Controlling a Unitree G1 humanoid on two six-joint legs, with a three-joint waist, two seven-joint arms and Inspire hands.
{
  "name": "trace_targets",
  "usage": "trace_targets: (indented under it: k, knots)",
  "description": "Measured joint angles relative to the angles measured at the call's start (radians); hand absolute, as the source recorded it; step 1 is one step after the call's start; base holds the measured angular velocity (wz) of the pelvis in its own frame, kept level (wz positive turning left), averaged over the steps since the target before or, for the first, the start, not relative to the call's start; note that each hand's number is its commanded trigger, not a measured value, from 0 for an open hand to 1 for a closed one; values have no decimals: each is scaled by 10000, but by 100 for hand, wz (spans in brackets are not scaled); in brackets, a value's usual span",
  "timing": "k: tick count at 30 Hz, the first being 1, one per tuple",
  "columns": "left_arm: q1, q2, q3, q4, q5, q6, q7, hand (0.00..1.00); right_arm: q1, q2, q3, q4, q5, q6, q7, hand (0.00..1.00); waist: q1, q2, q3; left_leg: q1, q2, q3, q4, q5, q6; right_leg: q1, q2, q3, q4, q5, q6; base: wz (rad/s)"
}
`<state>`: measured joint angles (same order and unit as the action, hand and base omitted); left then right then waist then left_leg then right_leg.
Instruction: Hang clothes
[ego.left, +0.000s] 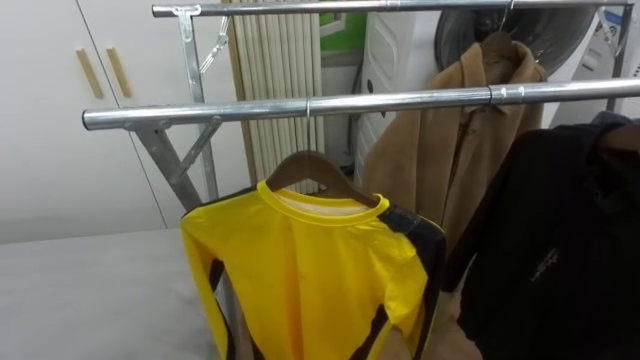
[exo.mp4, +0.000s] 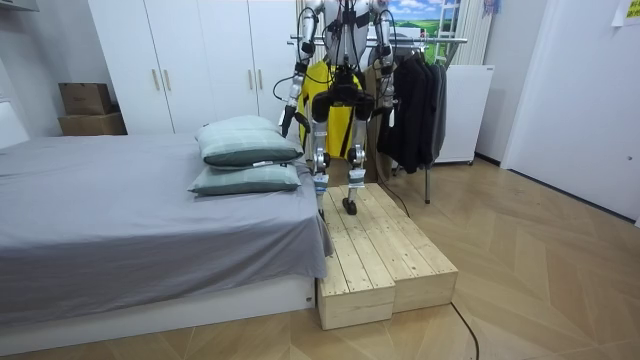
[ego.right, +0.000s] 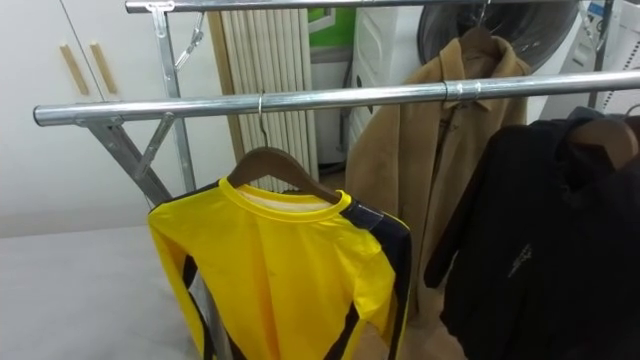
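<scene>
On the front rail (ego.right: 350, 98) of a metal clothes rack (ego.right: 172, 70), a yellow shirt (ego.right: 280, 270) hangs from a wooden hanger (ego.right: 275, 165), its hook over the bar. 1 tan coat (ego.right: 440, 150) hangs behind it and 1 black jacket (ego.right: 540, 250) to the right. The robot stands on a wooden platform (exo.mp4: 385, 255) beside a bed (exo.mp4: 130, 220), facing the rack. Its left hand (exo.mp4: 288, 118) and right hand (exo.mp4: 383, 98) hang low. The left is open; whether the right is open or closed cannot be told.

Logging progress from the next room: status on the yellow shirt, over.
Left hand and right hand low at its sides. Yellow shirt on wooden hanger, hooked over front rail. Black jacket hangs to its right, apart.
</scene>
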<state>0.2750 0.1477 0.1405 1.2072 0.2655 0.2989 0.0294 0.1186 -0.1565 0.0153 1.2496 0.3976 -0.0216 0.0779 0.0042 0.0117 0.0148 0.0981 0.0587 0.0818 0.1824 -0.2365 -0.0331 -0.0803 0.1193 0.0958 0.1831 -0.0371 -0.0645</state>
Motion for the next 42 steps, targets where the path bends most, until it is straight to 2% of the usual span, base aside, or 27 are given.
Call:
trace_targets:
  k: [17,24,27,28,30,31,32,33,34,35,36,37,38,39,40,41,42]
  knots:
    - [1,-22,-71,49,-2,1,-29,0,-16,-54,84,13,-97,0,21,0,14,58,5,91,-2,-24,27,-19,49,95,-30,-58,23,-12,2,0]
    - [-10,-31,-84,45,20,-72,-123,0,-317,-220,178,-6,-711,8,144,0,43,157,2,35,28,-69,57,-18,41,75,-97,-430,46,-37,-50,5]
    - [-15,-30,-107,-80,30,-209,-110,0,-597,-352,455,-17,-1309,5,224,0,69,216,-27,-281,-1,-420,228,-22,19,-67,-159,-687,54,-65,-97,26]
    - [-36,-21,-298,-152,33,-268,-78,0,-710,-388,595,-23,-1420,0,219,0,76,241,-20,-419,-9,-559,251,13,-31,-137,-206,-848,47,-58,-120,36]
    - [-57,-41,-480,-194,111,-409,25,0,-857,-454,738,-12,-1635,-9,198,0,191,267,-56,-611,-18,-707,252,69,-46,-275,-276,-1061,95,-98,-180,41]
    - [-119,-49,-490,-203,139,-493,59,0,-906,-505,738,21,-1814,-2,190,0,177,313,-54,-761,-25,-945,307,110,-92,-304,-341,-1344,96,-126,-248,54]
    - [-156,-53,-485,-200,193,-558,75,0,-906,-524,732,17,-1936,-2,188,0,215,334,-55,-858,-27,-1059,367,122,-112,-314,-382,-1523,101,-142,-298,76]
    - [-213,-58,-514,-264,239,-659,91,0,-908,-601,740,10,-2095,-1,167,0,204,355,-62,-1057,1,-1111,467,203,-188,-354,-487,-1884,175,-210,-409,110]
    - [-334,-45,-719,-418,328,-656,84,0,-885,-644,744,23,-2118,16,77,0,69,381,-52,-1330,40,-1028,580,374,-249,-374,-665,-2437,227,-359,-470,124]
    - [-389,-44,-822,-502,330,-655,80,0,-872,-654,742,28,-2112,26,37,0,34,371,-64,-1423,74,-905,568,499,-282,-368,-744,-2684,222,-425,-478,141]
    - [-477,-48,-989,-534,289,-665,62,0,-882,-703,706,35,-2141,51,-23,0,22,335,-74,-1509,177,-356,570,776,-312,-385,-942,-3179,215,-607,-524,127]
    - [-581,-71,-1050,-603,287,-693,50,0,-881,-750,691,35,-2220,93,-36,0,39,292,-56,-1618,280,414,663,950,-275,-383,-1100,-3610,238,-689,-586,115]
    - [-671,-86,-1053,-632,295,-714,43,0,-885,-749,688,36,-2321,125,-54,0,65,270,-49,-1689,381,915,880,931,-255,-382,-1166,-3805,256,-749,-595,94]
    - [-674,-100,-1064,-663,298,-792,18,0,-919,-772,696,15,-2547,241,-102,0,192,284,-63,-1815,584,1846,1514,752,-94,-380,-1282,-4139,362,-914,-562,74]
    - [-726,-109,-1025,-681,268,-841,-21,0,-938,-825,649,-5,-2723,360,-109,0,328,311,-75,-1806,802,2531,2313,424,60,-354,-1369,-4503,490,-1060,-552,74]
    - [-784,-110,-1015,-736,274,-849,-44,0,-961,-836,581,-15,-2874,426,-111,0,328,328,-86,-1782,931,2795,2659,275,97,-325,-1397,-4737,508,-1109,-560,90]
    - [-757,-107,-1030,-911,296,-862,-124,0,-969,-812,565,-24,-2989,528,-143,0,287,349,-73,-1593,1168,3208,3180,31,129,-216,-1450,-5270,537,-1224,-568,112]
